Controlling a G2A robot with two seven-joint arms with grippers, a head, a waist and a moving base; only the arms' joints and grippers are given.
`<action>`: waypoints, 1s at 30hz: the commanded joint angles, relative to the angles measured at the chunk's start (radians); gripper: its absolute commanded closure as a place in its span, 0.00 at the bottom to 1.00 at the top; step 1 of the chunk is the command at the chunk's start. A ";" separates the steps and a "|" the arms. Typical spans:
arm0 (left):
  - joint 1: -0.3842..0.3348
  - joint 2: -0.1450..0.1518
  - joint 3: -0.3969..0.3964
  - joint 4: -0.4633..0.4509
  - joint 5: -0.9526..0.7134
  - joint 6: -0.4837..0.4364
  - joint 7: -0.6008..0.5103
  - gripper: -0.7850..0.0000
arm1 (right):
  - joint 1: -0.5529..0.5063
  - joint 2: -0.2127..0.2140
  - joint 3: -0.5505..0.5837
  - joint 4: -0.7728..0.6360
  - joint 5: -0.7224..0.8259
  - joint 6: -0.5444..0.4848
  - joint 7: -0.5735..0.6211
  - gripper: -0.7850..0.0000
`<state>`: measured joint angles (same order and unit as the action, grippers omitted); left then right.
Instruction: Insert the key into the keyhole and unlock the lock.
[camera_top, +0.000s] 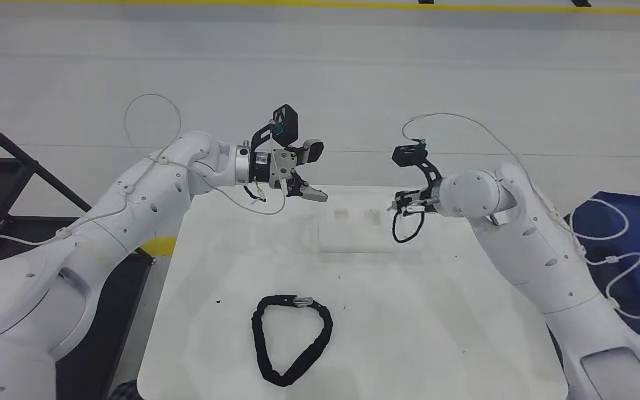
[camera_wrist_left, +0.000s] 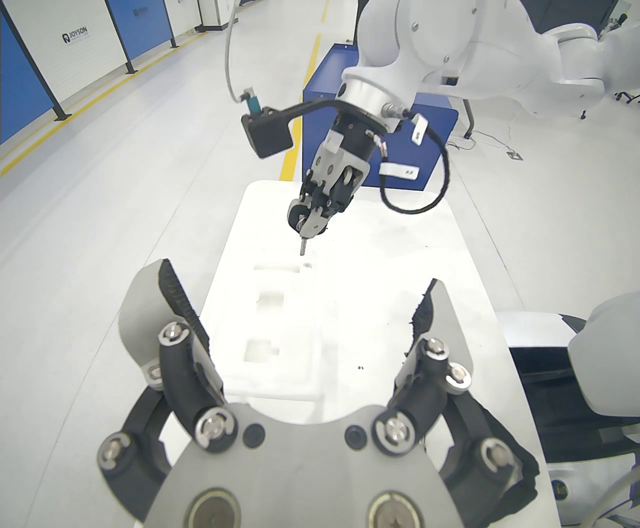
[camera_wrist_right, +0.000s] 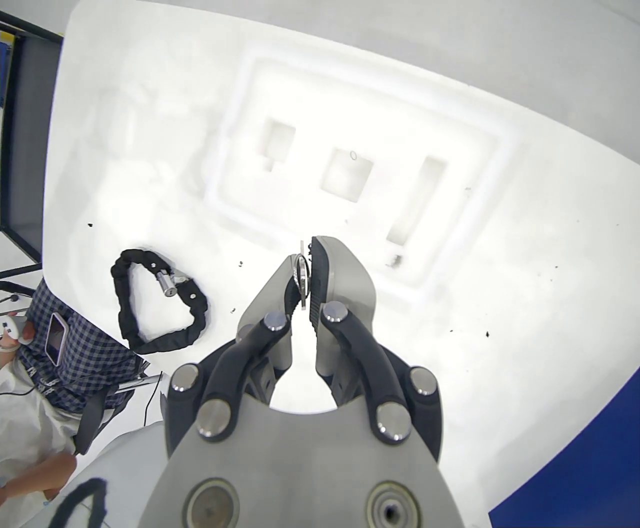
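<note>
Right gripper clamps the key by its head, blade free for the lock, while left gripper hangs spread apart.

chain lock: black sleeve, silver cylinder. key: silver. counter: plain white. foam tray: white. cabinet: blue.

A robotics lab or factory hall: glossy pale floor, yellow lane lines, blue partition panels, white worktable.
</note>
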<state>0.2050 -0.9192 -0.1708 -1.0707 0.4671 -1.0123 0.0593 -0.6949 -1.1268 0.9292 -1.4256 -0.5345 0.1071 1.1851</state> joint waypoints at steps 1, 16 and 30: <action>-0.048 0.001 -0.016 0.032 -0.020 0.000 0.017 0.00 | -0.034 0.016 0.042 -0.083 -0.039 0.017 0.007 1.00; -0.048 0.001 -0.016 0.032 -0.020 0.000 0.017 0.00 | -0.367 0.085 0.422 -0.527 -0.033 0.016 -0.207 1.00; -0.048 0.001 -0.016 0.032 -0.020 0.000 0.017 0.00 | -0.580 0.105 0.631 -0.662 0.064 -0.076 -0.292 1.00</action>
<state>0.2050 -0.9192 -0.1708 -1.0707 0.4671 -1.0123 0.0593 -1.2755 -1.0213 1.5609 -2.0881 -0.4707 0.0310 0.8924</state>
